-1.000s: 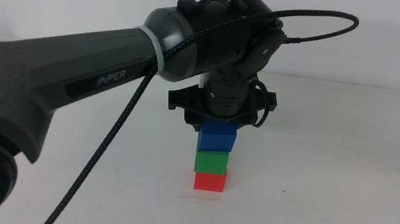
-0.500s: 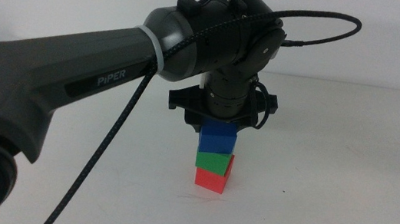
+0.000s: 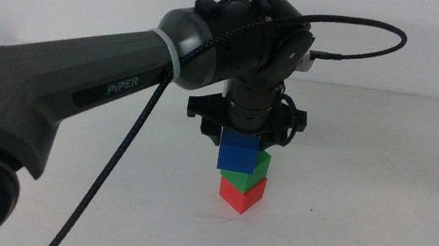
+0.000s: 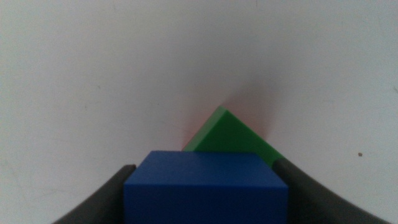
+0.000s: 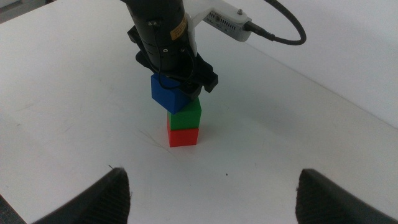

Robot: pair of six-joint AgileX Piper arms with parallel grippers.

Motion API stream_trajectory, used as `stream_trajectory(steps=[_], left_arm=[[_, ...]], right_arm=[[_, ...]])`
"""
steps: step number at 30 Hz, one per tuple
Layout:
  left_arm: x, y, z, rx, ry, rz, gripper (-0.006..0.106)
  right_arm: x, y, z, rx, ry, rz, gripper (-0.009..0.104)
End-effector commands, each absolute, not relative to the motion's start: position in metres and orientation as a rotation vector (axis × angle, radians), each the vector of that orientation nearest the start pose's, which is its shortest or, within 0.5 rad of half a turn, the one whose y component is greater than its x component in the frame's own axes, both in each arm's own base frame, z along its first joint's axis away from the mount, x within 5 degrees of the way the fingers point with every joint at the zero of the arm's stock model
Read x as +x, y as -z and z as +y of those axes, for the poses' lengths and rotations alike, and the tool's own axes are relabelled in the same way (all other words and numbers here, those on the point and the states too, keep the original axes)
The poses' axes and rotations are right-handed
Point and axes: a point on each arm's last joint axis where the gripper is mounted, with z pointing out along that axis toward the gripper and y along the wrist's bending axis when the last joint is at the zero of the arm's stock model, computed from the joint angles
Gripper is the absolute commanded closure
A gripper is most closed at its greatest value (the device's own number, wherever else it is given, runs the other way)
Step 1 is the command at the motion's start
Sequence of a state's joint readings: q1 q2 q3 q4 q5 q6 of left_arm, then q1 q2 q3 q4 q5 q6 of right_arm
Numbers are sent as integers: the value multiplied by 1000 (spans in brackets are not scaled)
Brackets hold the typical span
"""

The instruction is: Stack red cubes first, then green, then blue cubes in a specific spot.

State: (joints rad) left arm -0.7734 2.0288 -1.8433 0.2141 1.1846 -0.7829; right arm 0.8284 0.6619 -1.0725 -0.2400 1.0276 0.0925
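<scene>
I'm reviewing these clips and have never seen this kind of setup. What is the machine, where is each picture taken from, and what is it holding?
These are two robot arms at a white table, each ending in a two-jawed gripper. The middle view looks forward and down over the table; the other two come from cameras on the arms' wrists. The left gripper is shut on a blue cube, holding it over a green cube that sits on a red cube. The blue cube is turned relative to the green one and overhangs it. The left wrist view looks down past the blue cube. The right gripper waits open, away from the stack, and its camera sees the whole stack from a distance.
</scene>
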Motion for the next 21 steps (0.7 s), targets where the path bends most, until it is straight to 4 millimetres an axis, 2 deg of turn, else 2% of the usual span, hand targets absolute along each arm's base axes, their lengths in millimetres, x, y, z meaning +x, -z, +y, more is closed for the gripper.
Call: stream_trajectory(steps=[1,6,14,17,21], left_arm=[[321,-305,-289,65,161,2702,27],[319,-310,-288,104,178,2696,26],[310,-323,-286,278,210,2697,22],[304,-338,-276,276,172,2682,16],[294,-371,-260,327,164,2582,8]], right_arm=[[75,-434,52,-735,-265,1856,1],[75,-434,52,-735,-265,1856,1],[75,-434,52,-735,-265,1856,1],[75,-434,52,-735,-265,1856,1],[75,-434,52,-735,-265,1856,1]])
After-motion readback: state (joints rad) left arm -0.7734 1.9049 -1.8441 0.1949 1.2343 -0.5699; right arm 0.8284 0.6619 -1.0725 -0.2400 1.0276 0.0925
